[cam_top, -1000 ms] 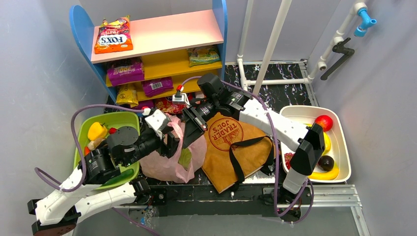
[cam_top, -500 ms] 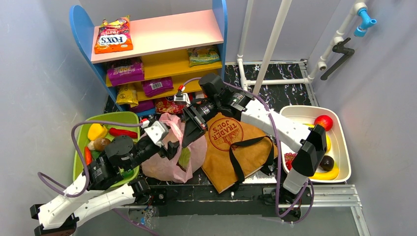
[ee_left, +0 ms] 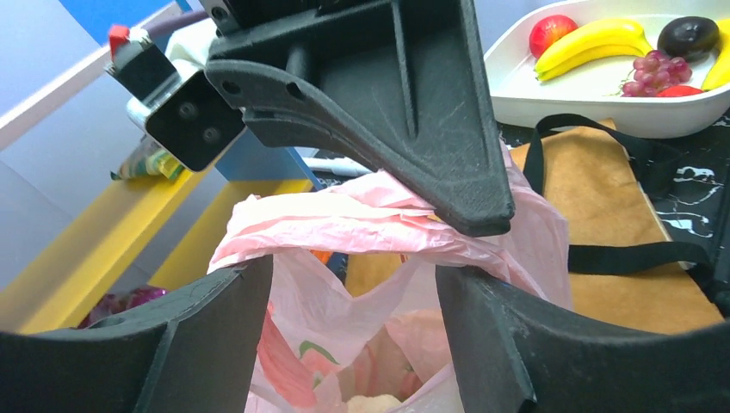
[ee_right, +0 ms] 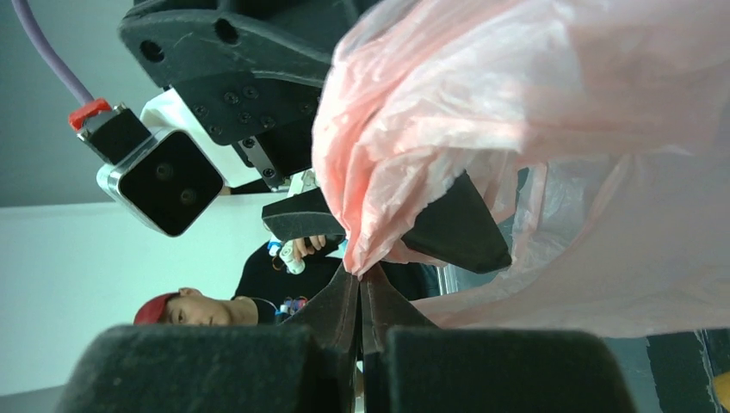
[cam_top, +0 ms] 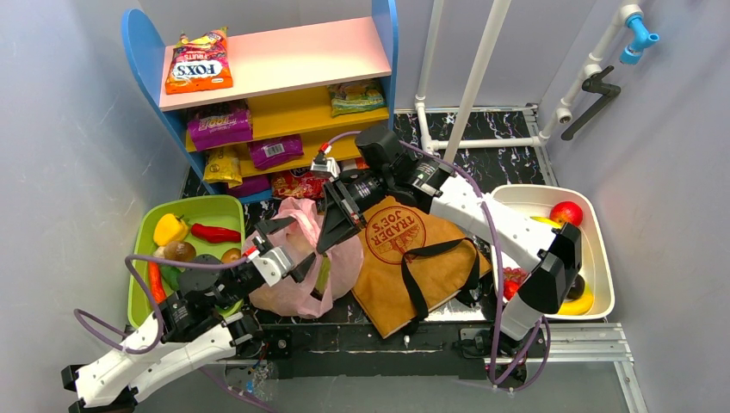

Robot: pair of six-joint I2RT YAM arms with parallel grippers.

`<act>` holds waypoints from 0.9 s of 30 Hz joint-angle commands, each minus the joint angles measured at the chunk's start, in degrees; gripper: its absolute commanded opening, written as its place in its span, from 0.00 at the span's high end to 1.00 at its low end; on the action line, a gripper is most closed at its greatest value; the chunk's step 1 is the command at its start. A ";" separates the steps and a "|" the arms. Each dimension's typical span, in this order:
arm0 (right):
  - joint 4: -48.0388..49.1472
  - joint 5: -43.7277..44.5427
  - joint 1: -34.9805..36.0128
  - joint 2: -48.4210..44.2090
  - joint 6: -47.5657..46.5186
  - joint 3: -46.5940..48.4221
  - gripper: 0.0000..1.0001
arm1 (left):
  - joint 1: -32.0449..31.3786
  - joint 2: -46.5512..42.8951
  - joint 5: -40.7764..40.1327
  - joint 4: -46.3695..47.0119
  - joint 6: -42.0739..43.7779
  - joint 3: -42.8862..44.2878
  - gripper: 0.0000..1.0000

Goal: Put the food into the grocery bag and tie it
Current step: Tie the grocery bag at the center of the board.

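1. Pink bag (cam_top: 284, 297) on the desk (cam_top: 508, 159), beside the brown bag (cam_top: 383, 288), some food inside; we judge tying underway.
2. Right tool (cam_top: 327, 239) clamped on its rim, lifting the mouth.
3. Left tool (ee_left: 353, 288) apart, empty; next, close on the bag's top.

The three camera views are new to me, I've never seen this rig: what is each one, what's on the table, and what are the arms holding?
Two robot arms are bolted to a table. The overhead picture looks down on both; the other two come from a camera on each wrist. The right gripper is pinched shut on a fold of the pink bag, holding it up. The left gripper is open, its fingers either side of the bag's mouth, gripping nothing. Beside the bag lies a brown paper bag; a green bin of vegetables sits left, a white tray of fruit right, a snack shelf behind.
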 commanded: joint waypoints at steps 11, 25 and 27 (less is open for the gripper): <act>-9.77 6.36 -1.50 -3.92 -2.13 2.20 0.99 | 0.08 -2.98 0.69 7.33 6.77 -2.72 0.30; -7.95 -0.20 -2.19 -3.15 -1.03 0.23 0.99 | 0.07 -1.90 5.88 8.55 9.76 -2.82 0.30; -7.83 -0.91 -1.72 -2.22 -0.97 0.45 0.99 | 0.08 -1.76 5.95 9.50 10.34 -3.09 0.30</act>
